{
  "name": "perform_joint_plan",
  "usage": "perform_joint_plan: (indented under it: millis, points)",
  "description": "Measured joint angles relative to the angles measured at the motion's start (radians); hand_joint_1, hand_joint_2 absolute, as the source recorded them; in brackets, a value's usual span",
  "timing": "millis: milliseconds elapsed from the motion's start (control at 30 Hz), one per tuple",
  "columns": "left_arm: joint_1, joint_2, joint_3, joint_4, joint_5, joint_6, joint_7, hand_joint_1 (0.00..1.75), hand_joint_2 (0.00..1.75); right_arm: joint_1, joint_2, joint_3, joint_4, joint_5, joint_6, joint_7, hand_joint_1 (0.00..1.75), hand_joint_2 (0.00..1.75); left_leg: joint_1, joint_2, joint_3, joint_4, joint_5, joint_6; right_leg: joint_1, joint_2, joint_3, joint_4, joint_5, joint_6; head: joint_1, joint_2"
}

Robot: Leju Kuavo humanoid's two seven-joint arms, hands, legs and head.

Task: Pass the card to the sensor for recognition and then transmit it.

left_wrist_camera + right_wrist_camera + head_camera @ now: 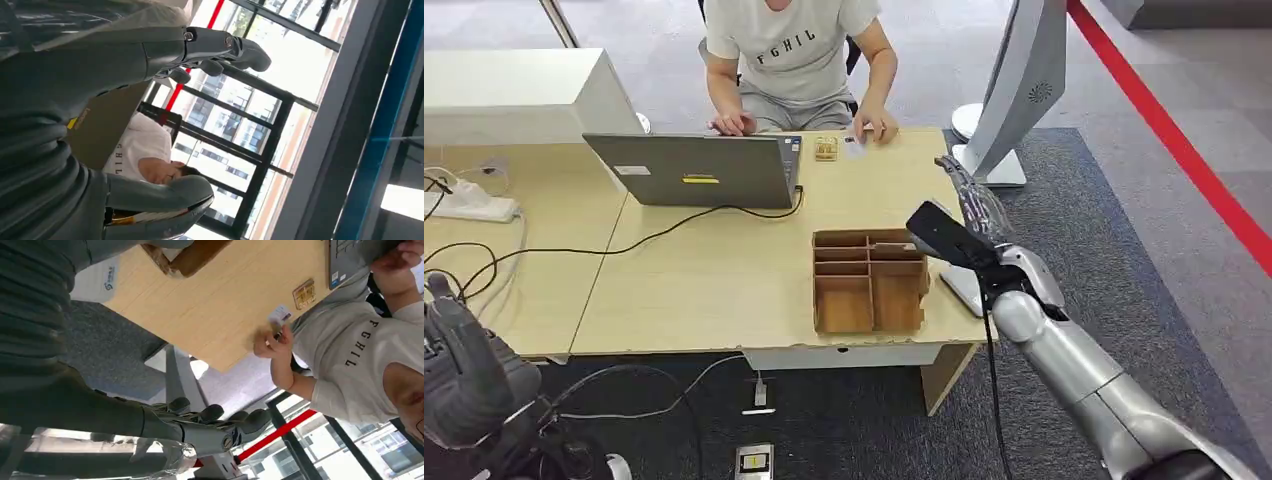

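At twelve o'clock, a person's hand [879, 124] touches the small white card [854, 141] beside a brass-coloured sensor [826, 148]. At the near table edge, left of the empty, open-fingered right hand [976, 200], stands a compartmented wooden organiser box [870, 280]. Left hand [459, 365], seven o'clock, is likewise open and empty.

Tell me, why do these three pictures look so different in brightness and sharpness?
Head view: even indoor light, pale wooden table sharp. Left wrist view: daylight through tall windows washes out the background; the grey left hand sits dark and soft up close. Right wrist view: tabletop clear, the person's hand slightly blurred beside a small white card.
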Motion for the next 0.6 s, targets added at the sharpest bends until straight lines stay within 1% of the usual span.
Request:
perform_joint_plan:
  millis: [200,300,433,600]
  points:
    - [0.006,0.011,-0.002,-0.006,0.001,0.010,0.000,0.00,1.75,0.054,-0.042,0.000,-0.099,-0.017,0.010,0.016,0.00,1.75,0.000,0.000,0.000,0.000,0.000,0.000,0.000,0.000,0.000,0.000,0.000,0.000,0.000,0.000]
    - [0.009,0.017,-0.004,-0.009,0.001,0.019,0.000,0.00,1.75,0.069,-0.061,0.000,-0.146,-0.027,0.033,0.028,0.00,1.75,0.000,0.000,0.000,0.000,0.000,0.000,0.000,0.000,0.000,0.000,0.000,0.000,0.000,0.000]
    - [0.011,0.025,-0.006,-0.014,0.005,0.030,0.000,0.00,1.75,0.091,-0.071,0.001,-0.205,-0.039,0.053,0.036,0.00,1.75,0.000,0.000,0.000,0.000,0.000,0.000,0.000,0.000,0.000,0.000,0.000,0.000,0.000,0.000]
    - [0.011,0.031,-0.010,-0.017,0.008,0.048,0.000,0.00,1.75,0.125,-0.071,0.011,-0.281,-0.021,0.050,0.055,0.00,1.75,0.000,0.000,0.000,0.000,0.000,0.000,0.000,0.000,0.000,0.000,0.000,0.000,0.000,0.000]
